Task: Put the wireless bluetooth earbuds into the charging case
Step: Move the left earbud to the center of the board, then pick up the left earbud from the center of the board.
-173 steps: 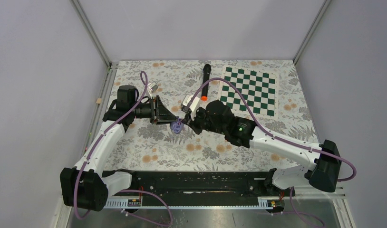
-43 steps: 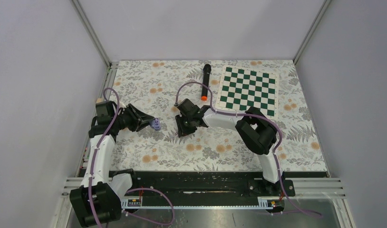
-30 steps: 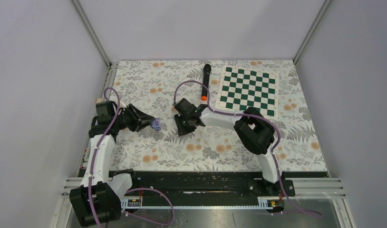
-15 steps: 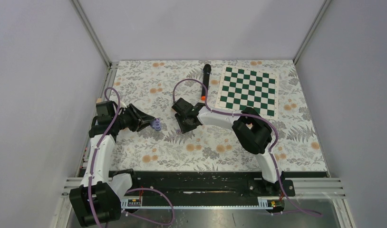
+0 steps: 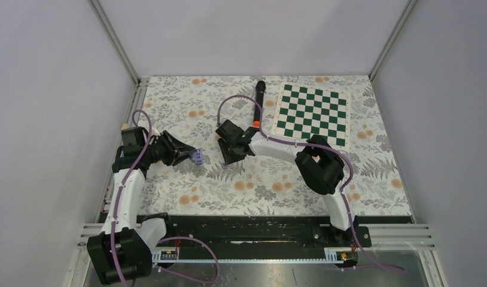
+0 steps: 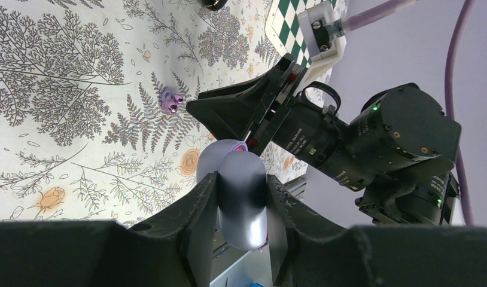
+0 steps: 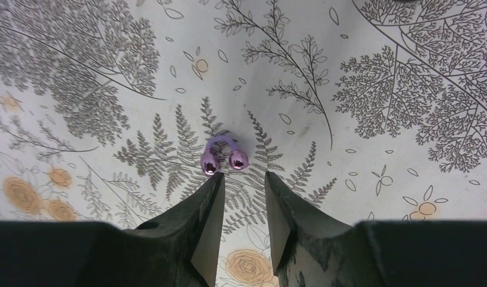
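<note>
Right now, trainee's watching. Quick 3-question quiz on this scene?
1. True or false: the right gripper is shut on the earbuds.
2. What does the left gripper hold? A) nothing B) the case C) the earbuds
3. Fill in: the earbuds lie on the ___, just past the right fingertips.

Key
1. False: its jaws stand apart and empty, and the earbuds lie just ahead of them.
2. B
3. table
</note>
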`<state>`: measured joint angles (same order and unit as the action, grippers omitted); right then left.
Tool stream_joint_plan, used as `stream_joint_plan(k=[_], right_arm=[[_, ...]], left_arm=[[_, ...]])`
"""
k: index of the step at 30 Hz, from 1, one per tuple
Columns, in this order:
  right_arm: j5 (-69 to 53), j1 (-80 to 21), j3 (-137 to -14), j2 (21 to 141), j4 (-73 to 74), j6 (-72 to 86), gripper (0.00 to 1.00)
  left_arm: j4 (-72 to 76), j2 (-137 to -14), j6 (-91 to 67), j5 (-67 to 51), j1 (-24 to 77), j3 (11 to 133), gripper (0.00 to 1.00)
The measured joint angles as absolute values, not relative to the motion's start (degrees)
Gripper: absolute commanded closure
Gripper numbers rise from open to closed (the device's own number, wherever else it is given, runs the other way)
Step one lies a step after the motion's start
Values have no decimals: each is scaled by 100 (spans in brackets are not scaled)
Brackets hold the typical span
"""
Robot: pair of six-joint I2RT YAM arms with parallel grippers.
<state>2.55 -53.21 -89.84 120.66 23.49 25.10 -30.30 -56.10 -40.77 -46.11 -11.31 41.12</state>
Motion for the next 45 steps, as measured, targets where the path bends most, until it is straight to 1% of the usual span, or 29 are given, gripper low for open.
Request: stream_joint_plan(k=[13,22,26,33,36,40,45], right_arm=[[360,-5321,-9166,12283,2399,3280,67],[438,-5323,-9218,12416,2497,3437,69],[561,-5343,-9220,12416,2506,3411,67],[917,-5481,-9218,12411,2543,3247,67],[980,-5518,-9218,12403,2574,3183,71],[982,-5520,-9203,12398,2606,3177,85],[923,-5520,-9015,12289,2471,3208,97]], left_arm=[[-3030,-5610,-4075,-4611,-1131,4112,100],[-3030,-5610,-4073,-4609,-1131,4112,100],[-3030,-5610,-4073,-4609,-1131,4112,100],[-3030,-5610,-4073,-4609,-1131,4112,100],[-3030,-5610,-4073,-4609,-1131,4112,100],[-3030,-5610,-4075,-4609,-1129,4112,100],[-3030,-5610,-4075,-4609,-1127,4112,100]])
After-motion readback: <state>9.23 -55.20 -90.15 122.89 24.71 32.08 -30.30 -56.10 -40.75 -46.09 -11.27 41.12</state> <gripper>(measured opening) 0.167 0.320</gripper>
